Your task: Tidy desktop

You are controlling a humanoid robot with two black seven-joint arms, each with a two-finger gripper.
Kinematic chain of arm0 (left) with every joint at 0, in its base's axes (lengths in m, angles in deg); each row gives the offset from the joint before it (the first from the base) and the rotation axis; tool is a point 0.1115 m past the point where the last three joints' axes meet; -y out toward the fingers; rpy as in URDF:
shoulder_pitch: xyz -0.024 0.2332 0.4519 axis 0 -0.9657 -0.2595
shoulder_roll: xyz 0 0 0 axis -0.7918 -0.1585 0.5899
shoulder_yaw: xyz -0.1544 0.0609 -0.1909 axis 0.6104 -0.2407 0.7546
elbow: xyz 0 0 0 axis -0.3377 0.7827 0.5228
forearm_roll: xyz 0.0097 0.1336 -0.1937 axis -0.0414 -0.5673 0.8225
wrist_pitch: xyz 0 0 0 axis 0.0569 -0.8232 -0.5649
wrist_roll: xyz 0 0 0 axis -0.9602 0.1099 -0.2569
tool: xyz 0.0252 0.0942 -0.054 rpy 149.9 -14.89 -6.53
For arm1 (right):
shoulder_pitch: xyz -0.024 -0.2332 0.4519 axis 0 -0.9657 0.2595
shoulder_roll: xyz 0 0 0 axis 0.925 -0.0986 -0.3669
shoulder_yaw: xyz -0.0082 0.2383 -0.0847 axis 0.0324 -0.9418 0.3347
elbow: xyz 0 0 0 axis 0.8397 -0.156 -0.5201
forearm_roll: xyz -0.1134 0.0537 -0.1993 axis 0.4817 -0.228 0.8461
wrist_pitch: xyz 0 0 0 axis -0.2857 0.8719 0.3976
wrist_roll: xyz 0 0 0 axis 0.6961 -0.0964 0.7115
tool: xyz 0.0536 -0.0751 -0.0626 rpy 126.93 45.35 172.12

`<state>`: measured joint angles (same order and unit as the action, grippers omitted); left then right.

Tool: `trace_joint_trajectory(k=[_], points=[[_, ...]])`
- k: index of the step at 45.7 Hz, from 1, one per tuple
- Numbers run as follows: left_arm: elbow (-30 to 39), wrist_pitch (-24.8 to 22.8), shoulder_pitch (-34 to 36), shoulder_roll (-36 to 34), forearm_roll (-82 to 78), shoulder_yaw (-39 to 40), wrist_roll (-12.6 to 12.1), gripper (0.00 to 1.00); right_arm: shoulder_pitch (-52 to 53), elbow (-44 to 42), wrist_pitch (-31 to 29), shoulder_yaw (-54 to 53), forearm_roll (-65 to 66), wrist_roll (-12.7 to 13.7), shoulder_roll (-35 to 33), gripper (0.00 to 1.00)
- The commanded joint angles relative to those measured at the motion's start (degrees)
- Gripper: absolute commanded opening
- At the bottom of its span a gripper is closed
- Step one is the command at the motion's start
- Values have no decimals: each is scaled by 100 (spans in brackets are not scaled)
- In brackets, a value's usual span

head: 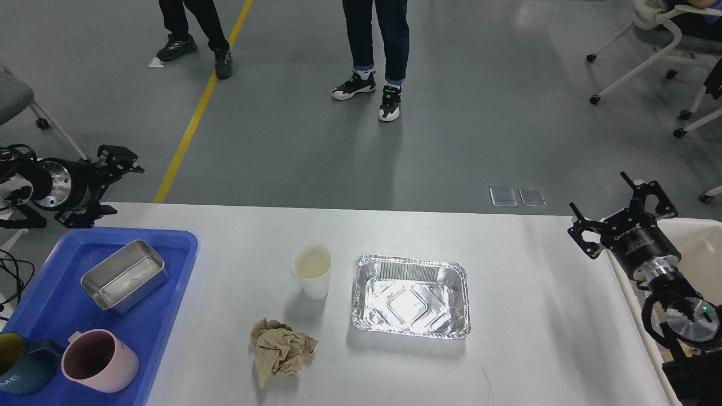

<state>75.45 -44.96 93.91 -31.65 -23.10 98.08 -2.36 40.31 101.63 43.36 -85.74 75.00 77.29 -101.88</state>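
With my left gripper (115, 180) at the upper left, its fingers open and empty, and my right gripper (623, 217) spread empty at right, the desktop (524, 316) filling the lower frame holds a light paper cup (311, 276) that a careless reach could tip.

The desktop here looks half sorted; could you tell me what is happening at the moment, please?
Neither arm holds anything. The left gripper hangs open above the blue tray, which carries a metal tin, a pink mug and a teal mug. The right gripper is open near the cream bin. On the desktop, a paper cup, crumpled brown paper and a foil tray remain.
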Motion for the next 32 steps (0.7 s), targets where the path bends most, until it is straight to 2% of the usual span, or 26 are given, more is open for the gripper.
trace_joint_trajectory(k=[1,7,13,19,21,26,28,32], points=[[2,6,86,61,450,381,21,97,29,9,0,0,1,-1,-168,100],[-33,-12,393,27,1390,1241,12,97,29,9,0,0,1,-1,-186,100],[-33,-38,394,-97,1998,1963,21,97,12,44,9,9,10,-1,-168,100],[-68,41,385,79,2508,2482,65,97,3,229,53,140,10,-1,-151,100],[-86,58,359,306,2718,2614,205,97,-14,308,61,149,10,-1,-151,100],[-121,120,-27,914,3535,3229,995,97,-32,378,61,193,10,-1,-107,100],[-130,146,-159,1045,3852,3492,1233,97,-32,378,61,202,18,-1,-98,100],[-209,164,-467,1423,4423,3976,1436,97,-41,378,61,202,27,-1,-89,100]])
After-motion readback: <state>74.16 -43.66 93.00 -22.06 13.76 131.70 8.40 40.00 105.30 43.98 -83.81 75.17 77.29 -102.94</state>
